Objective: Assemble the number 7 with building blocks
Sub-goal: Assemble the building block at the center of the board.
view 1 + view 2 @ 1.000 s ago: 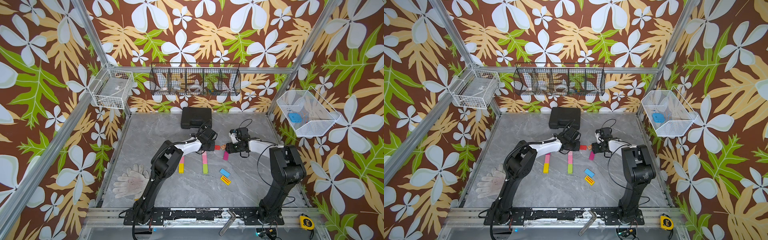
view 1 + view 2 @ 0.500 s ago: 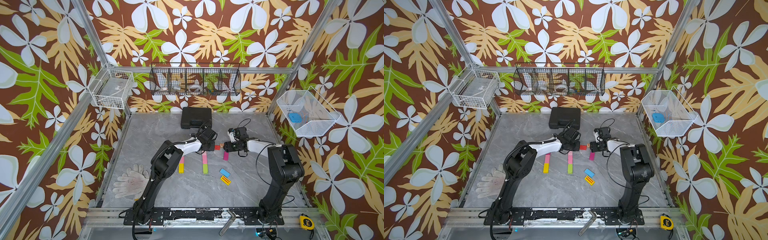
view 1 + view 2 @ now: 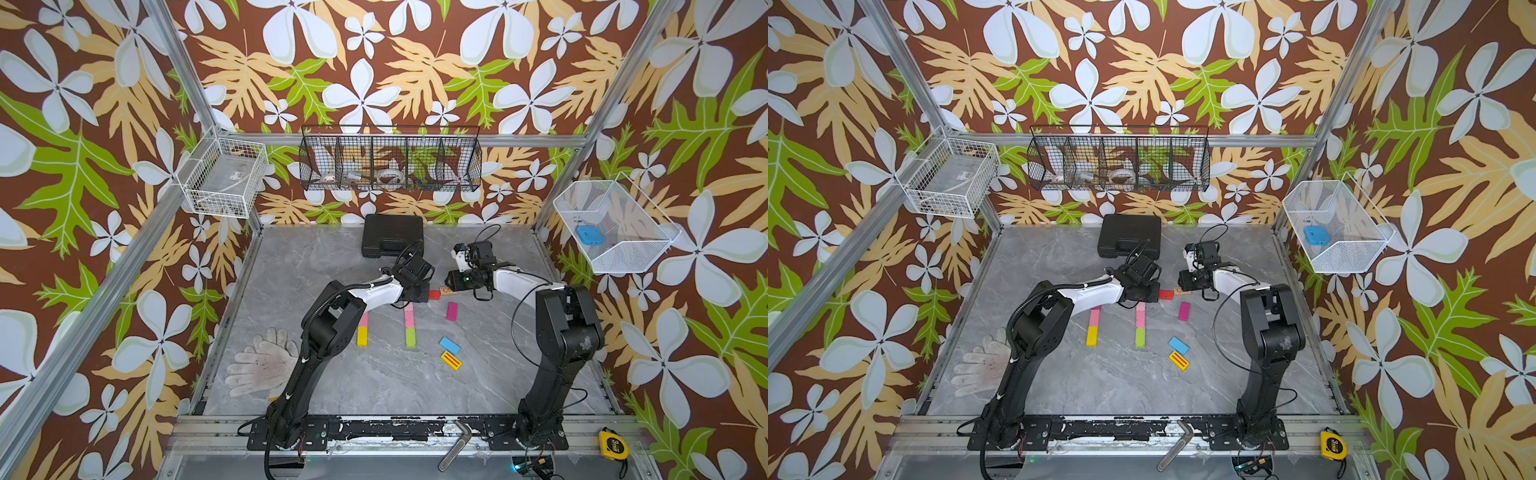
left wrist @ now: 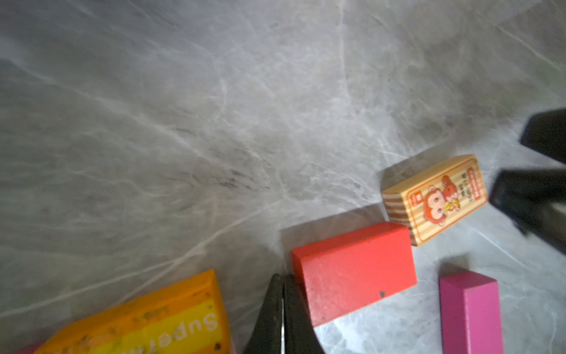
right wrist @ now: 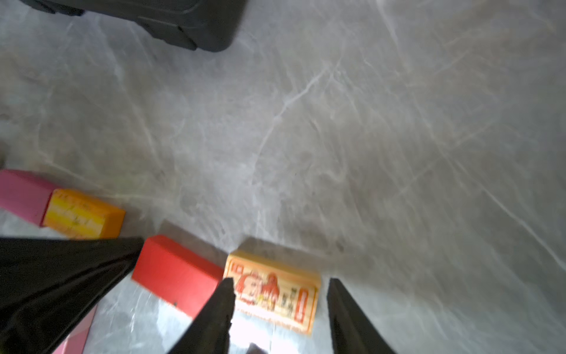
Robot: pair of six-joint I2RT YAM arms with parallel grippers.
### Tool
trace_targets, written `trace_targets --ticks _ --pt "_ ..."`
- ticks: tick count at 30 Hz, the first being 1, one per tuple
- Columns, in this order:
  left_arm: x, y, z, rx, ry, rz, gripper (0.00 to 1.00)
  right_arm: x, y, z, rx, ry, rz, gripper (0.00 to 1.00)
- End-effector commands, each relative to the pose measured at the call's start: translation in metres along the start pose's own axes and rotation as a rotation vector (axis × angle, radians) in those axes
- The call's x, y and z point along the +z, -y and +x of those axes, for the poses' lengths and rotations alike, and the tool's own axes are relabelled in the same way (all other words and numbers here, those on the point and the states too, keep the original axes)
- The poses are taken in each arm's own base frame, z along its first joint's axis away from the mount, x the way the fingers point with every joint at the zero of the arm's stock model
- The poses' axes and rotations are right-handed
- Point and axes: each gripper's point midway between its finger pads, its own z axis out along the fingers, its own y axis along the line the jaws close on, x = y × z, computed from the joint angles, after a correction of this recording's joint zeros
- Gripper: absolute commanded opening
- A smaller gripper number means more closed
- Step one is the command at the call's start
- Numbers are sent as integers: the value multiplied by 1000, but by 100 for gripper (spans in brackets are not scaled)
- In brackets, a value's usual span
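Top views: grey marbled worktop (image 3: 374,382), floral walls (image 3: 374,62). Blocks (image 3: 410,337) lie flat mid-worktop. Left claw (image 4: 282,306) pinched closed just beside red block (image 4: 352,272); right claw (image 5: 280,280) parted over wood block (image 5: 272,295).

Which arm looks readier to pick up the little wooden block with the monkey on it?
Right: the right gripper is over the monkey block, jaws apart on either side. The left gripper is shut, beside the red block.
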Motion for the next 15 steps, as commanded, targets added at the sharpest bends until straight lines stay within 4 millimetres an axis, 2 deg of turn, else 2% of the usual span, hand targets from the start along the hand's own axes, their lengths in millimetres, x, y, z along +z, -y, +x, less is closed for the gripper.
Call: trace_targets --ticks 1,8,15 --pt "-3 -4 -1 4 1 -12 8 9 3 1 0 -38 10 41" --pt "-3 -5 -2 4 3 -8 8 32 6 3 3 -82 0 40" --pt "-3 -5 -2 0 2 -5 8 31 3 14 2 -99 -13 37"
